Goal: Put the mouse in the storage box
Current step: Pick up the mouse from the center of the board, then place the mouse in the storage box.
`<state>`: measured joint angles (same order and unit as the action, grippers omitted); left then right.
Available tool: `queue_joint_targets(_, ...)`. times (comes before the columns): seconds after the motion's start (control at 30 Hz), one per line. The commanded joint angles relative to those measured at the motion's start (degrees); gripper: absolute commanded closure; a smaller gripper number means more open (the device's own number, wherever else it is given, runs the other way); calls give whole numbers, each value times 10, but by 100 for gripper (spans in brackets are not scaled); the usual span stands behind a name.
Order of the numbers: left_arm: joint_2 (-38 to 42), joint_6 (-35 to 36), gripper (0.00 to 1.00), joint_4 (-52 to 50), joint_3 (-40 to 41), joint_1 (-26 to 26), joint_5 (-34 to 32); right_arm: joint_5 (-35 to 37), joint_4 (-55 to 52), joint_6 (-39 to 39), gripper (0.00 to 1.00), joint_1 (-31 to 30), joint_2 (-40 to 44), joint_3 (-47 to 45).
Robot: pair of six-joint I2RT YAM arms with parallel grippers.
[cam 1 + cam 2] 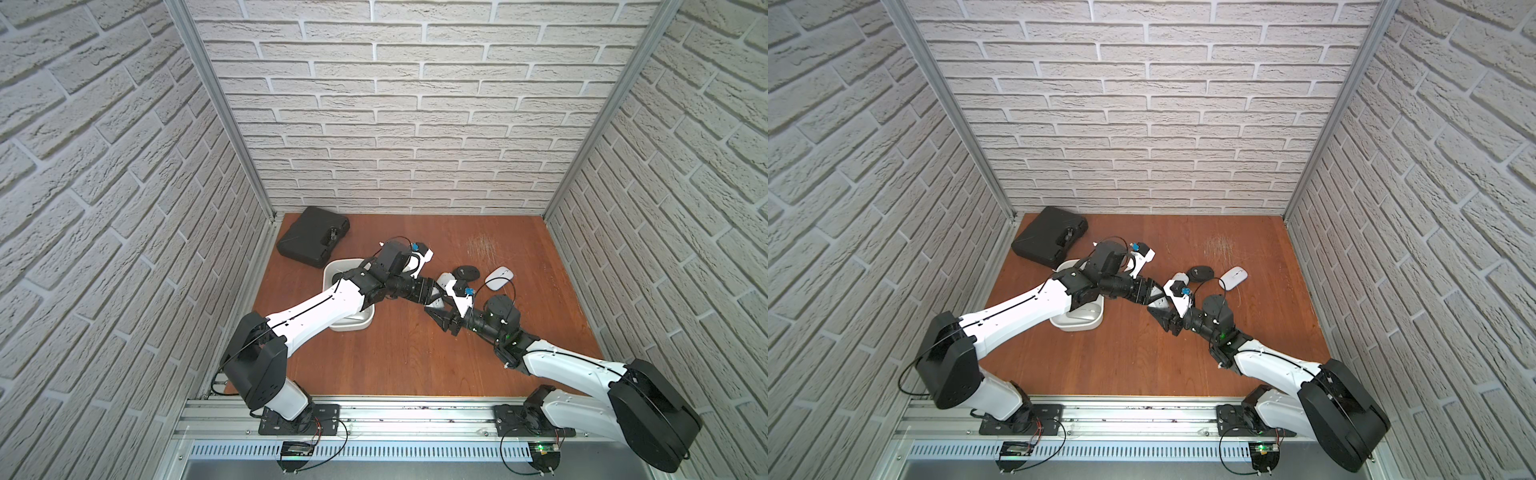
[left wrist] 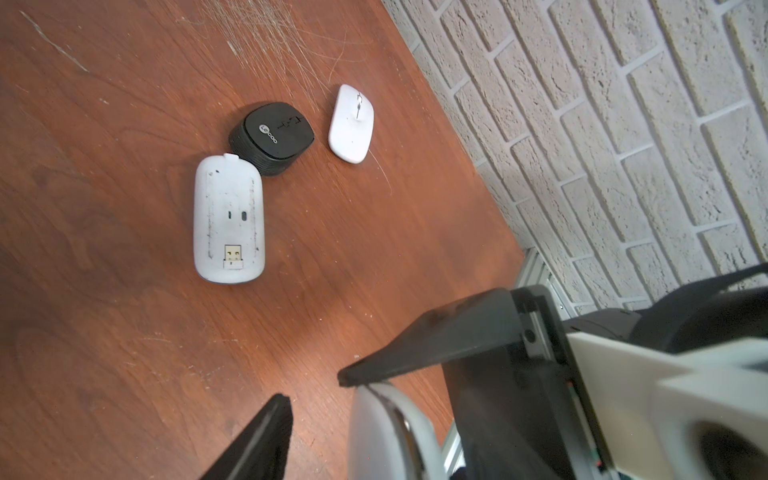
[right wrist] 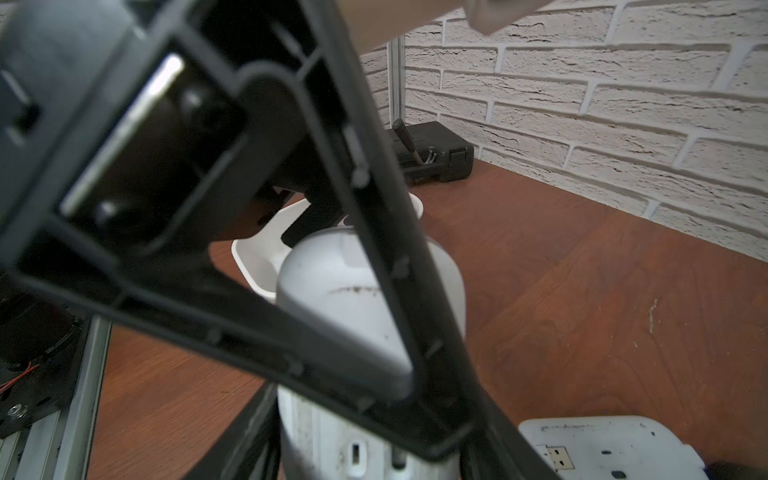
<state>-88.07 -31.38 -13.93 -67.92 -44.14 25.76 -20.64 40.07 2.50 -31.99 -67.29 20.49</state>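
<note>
Above the middle of the table my right gripper [image 1: 430, 311] is shut on a white mouse [image 3: 345, 299], held on edge. My left gripper [image 1: 434, 293] reaches in from the other side with its jaws open around the same mouse [image 2: 382, 428]. One of its fingers [image 2: 266, 436] stands a little apart from the mouse's side; the other is hidden. The white storage box [image 1: 347, 264] lies under my left forearm, left of both grippers, and in the right wrist view the storage box [image 3: 257, 257] shows just behind the mouse.
Three more mice lie right of the grippers: a white one upside down [image 2: 228, 220], a black one [image 2: 272, 137] and a white one [image 2: 351, 124]. A flat black case [image 1: 311, 241] lies in the back left corner. Brick walls enclose three sides.
</note>
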Motion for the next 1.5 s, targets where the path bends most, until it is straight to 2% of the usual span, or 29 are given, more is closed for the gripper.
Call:
queue_joint_targets(0.0, -1, 18, 35, -12, -9, -9, -8, 3, 24, -9, 50, -4, -1, 7)
queue_joint_targets(0.27, -2, 18, 58, -19, -7, -22, -18, 3, 21, -8, 49, -5, -3, 10)
queue_joint_targets(0.43, -4, 17, 81, -18, -11, -24, -14, 5, 14, -9, 49, -5, 0, 10)
queue_joint_targets(0.53, -5, 10, 92, -13, -13, -23, -7, 5, 1, -8, 48, -5, 2, 16)
queue_joint_targets(0.57, -3, 9, 94, -12, -13, -23, -5, 5, -2, -8, 45, -5, 3, 17)
queue_joint_targets(0.67, 5, 8, 100, -19, -13, -18, -20, 17, -6, -2, 29, -5, 3, 17)
queue_joint_targets(0.73, 15, 4, 100, -29, -6, -4, -41, 31, -5, 4, 21, -5, 3, 17)
queue_joint_targets(0.9, 53, -6, 100, -71, 19, 83, -92, 49, -15, 13, 19, -5, 1, 20)
queue_joint_targets(0.97, 67, 5, 100, -99, 24, 122, -130, 57, -23, 16, 19, -5, -2, 23)
queue_joint_targets(1.03, 73, 28, 100, -141, 18, 151, -198, 61, -27, 16, 19, -5, -3, 23)
queue_joint_targets(1.23, 47, 89, 100, -216, -12, 188, -377, 59, -24, 16, 20, -5, -15, 25)
queue_joint_targets(1.47, -20, 133, 100, -219, -36, 208, -517, 48, -20, 20, 20, -5, -25, 27)
